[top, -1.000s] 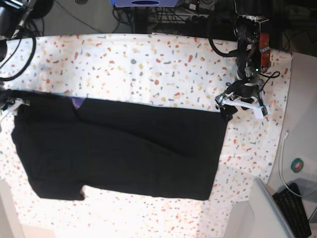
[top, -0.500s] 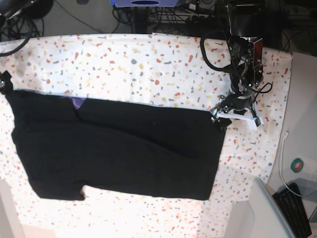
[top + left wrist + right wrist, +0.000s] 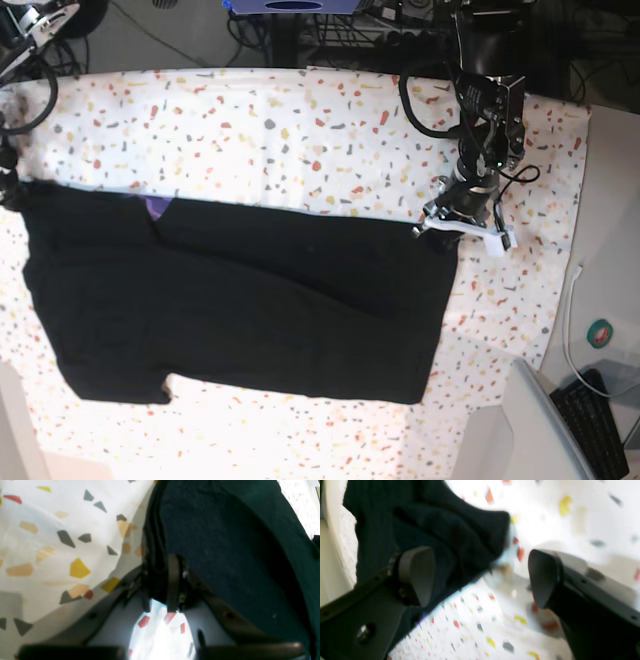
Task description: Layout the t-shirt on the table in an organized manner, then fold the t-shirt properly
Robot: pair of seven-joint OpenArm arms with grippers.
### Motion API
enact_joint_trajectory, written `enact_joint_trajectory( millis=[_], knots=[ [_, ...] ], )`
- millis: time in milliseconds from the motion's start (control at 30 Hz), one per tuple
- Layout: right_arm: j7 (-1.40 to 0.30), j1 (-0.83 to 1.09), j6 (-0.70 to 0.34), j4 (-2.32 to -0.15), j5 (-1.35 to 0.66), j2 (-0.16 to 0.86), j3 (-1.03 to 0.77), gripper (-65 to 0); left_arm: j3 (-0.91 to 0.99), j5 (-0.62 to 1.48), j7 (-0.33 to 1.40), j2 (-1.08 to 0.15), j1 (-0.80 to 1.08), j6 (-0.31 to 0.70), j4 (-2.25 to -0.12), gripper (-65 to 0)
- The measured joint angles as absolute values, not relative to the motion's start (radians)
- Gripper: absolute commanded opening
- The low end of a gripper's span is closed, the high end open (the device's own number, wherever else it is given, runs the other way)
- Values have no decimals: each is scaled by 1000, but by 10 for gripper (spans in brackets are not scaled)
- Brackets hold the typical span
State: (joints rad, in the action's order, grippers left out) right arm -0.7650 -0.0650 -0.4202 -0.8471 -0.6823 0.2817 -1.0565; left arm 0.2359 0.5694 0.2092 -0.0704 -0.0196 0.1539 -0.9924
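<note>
The black t-shirt (image 3: 250, 300) lies flat on the speckled table (image 3: 300, 130), doubled over, with a purple patch (image 3: 157, 207) at its upper left edge. My left gripper (image 3: 442, 232) sits at the shirt's upper right corner. In the left wrist view it (image 3: 160, 566) is shut on a fold of the shirt's hem (image 3: 225, 542). My right gripper (image 3: 480, 576) is open wide above the table. A corner of the t-shirt (image 3: 460, 530) lies by its left finger (image 3: 416, 573), with nothing pinched. In the base view only a dark bit of this gripper shows at the left edge.
A plain grey-white surface (image 3: 610, 230) borders the table on the right, with a white cable (image 3: 571, 320), a round green item (image 3: 602, 333), a keyboard (image 3: 592, 425) and a grey panel (image 3: 540, 420). Cables and equipment (image 3: 350, 25) crowd the far edge.
My left gripper slid left onto the shirt's upper right corner and closed on it. My right gripper opened, came down beside the shirt's left end and drew back toward the left edge.
</note>
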Motion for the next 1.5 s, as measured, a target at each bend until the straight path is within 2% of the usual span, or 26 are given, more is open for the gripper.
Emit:
enact_joint_trajectory(
  millis=[100, 400, 567, 867, 1067, 1233, 1300, 1367, 1500],
  knots=[
    [-743, -83, -420, -815, -689, 286, -1056, -120, 236, 569, 209, -73, -16, 154, -993, -650],
    [-758, -80, -425, -810, -702, 280, -1060, -123, 236, 574, 209, -73, -5, 158, -995, -650],
    [-771, -72, -435, -823, -710, 251, -1060, -228, 236, 574, 209, -73, -5, 158, -995, -650],
    [-760, -74, -435, -812, -707, 255, -1060, -246, 236, 574, 209, -73, -5, 158, -995, -650],
    [-717, -93, -427, -802, -680, 239, -1058, -434, 236, 574, 209, -73, -5, 158, -995, -650],
    [-710, -127, -427, -747, -679, 255, -1058, -470, 234, 573, 215, -81, 14, 158, -1016, -650],
    [-711, -135, -424, -736, -672, 263, -1057, -543, 234, 573, 239, -81, 35, 157, -1052, -650],
    [-714, -134, -419, -738, -673, 266, -1056, -650, 235, 572, 288, -84, 52, 157, -1087, -650],
    [-723, -133, -419, -739, -673, 281, -1056, -650, 236, 558, 366, -86, 56, 143, -1134, -650]
  ],
)
